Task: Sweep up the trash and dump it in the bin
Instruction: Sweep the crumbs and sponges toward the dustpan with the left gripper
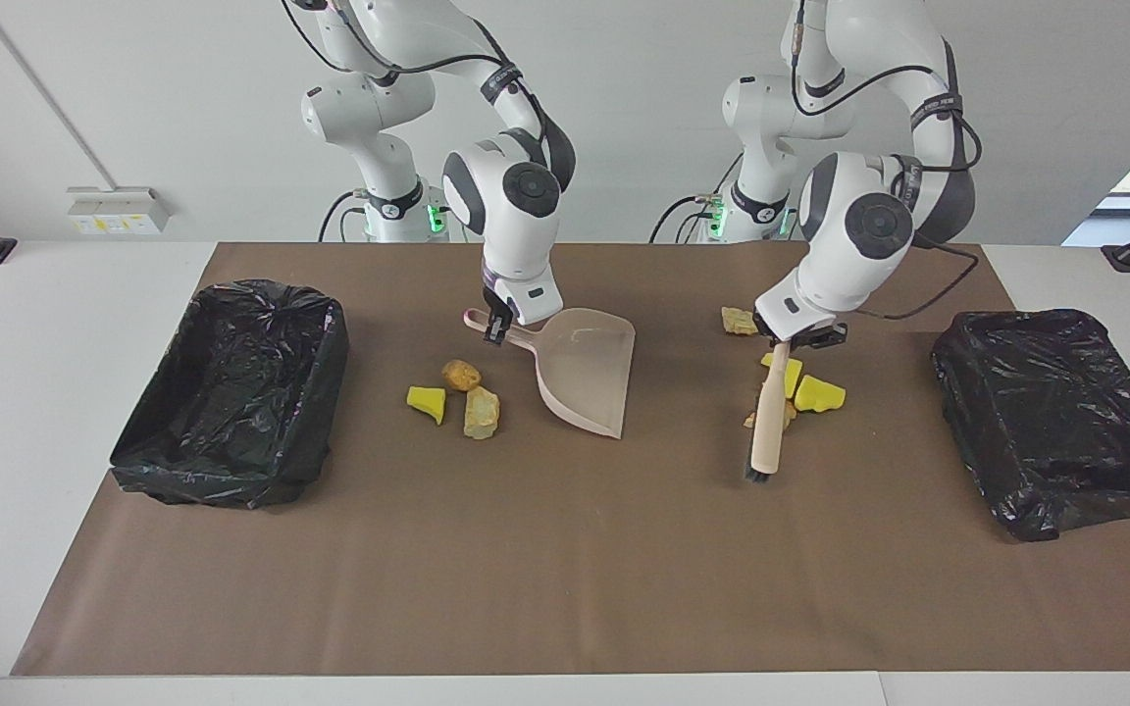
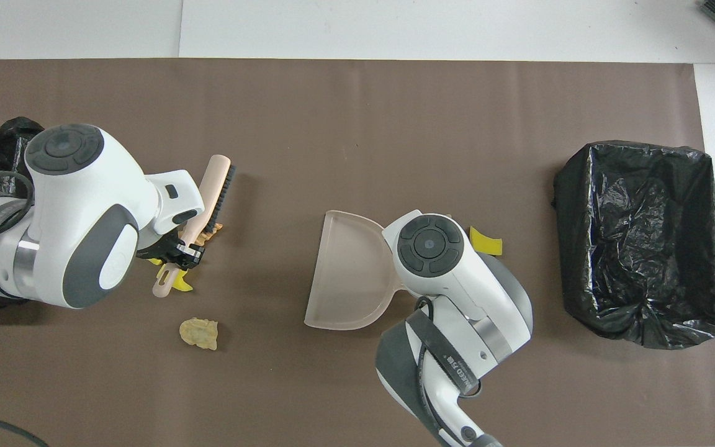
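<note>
- Left gripper (image 1: 783, 343) is clamped on the handle of the brush (image 1: 767, 424), which is held up off the mat with its dark bristles at the end farthest from the robots
- In the overhead view the left gripper (image 2: 179, 252) grips the brush (image 2: 212, 186) near the handle end, bristles facing the right arm's end of the table
- Right gripper (image 1: 497, 328) is closed on the handle of the dustpan (image 1: 589, 373); the pan rests on the mat (image 1: 565, 549) near mid-table, its open mouth toward the left arm's end
- From above the right arm covers the handle; the dustpan (image 2: 345, 273) shows beside it
- Trash by the brush: two yellow chunks (image 1: 818, 394) under or just beside the brush handle, and a tan lump (image 1: 754, 420) partly hidden by it
- One tan lump (image 1: 739, 321) lies nearer to the robots than the brush, just beside the left gripper; from above it (image 2: 199, 333) sits apart from the brush
- Trash by the dustpan: a yellow chunk (image 1: 426, 402), a brown lump (image 1: 460, 374) and a pale tan lump (image 1: 482, 412), grouped on the mat beside the pan on the side toward the right arm's end; none is in the pan
- A black-lined bin (image 1: 231, 392) stands at the right arm's end of the table, another bin (image 1: 1055, 422) at the left arm's end; I see no trash in either
</note>
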Controlling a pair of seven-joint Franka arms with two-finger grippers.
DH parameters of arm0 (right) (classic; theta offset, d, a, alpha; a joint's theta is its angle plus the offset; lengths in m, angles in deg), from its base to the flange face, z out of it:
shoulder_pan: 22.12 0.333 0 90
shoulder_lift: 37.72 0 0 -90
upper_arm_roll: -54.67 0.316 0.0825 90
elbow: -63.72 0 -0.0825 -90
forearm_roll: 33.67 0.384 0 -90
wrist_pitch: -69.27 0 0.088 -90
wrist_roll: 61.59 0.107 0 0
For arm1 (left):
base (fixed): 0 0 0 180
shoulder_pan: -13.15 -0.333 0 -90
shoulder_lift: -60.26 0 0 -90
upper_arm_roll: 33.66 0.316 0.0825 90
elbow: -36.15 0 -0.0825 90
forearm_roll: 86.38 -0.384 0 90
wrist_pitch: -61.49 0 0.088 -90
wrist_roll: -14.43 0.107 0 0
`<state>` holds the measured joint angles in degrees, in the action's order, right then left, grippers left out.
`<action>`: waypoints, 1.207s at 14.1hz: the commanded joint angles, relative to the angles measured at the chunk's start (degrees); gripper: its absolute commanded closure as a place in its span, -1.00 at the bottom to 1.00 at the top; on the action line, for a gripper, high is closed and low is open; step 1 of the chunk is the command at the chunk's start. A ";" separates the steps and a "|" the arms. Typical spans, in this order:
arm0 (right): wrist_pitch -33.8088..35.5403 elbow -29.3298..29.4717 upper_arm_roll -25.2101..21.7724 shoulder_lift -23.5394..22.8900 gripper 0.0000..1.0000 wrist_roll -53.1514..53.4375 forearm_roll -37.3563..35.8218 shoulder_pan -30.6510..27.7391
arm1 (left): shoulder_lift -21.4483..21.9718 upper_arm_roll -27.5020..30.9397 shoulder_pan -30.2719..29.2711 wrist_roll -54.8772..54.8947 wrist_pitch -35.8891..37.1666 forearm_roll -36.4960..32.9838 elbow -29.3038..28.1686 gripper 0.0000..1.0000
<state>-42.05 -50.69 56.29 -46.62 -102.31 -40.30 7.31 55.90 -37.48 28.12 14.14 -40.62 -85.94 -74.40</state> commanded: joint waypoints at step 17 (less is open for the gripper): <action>-4.07 -1.26 0.40 -2.00 1.00 -2.97 0.04 0.01 | 13.51 1.37 -13.58 -18.52 -18.82 -0.09 -29.02 1.00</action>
<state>-44.71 -51.60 56.46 -48.28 -103.68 -40.29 7.57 71.02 -35.69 13.71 -3.70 -56.32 -85.07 -102.24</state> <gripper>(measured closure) 0.674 0.740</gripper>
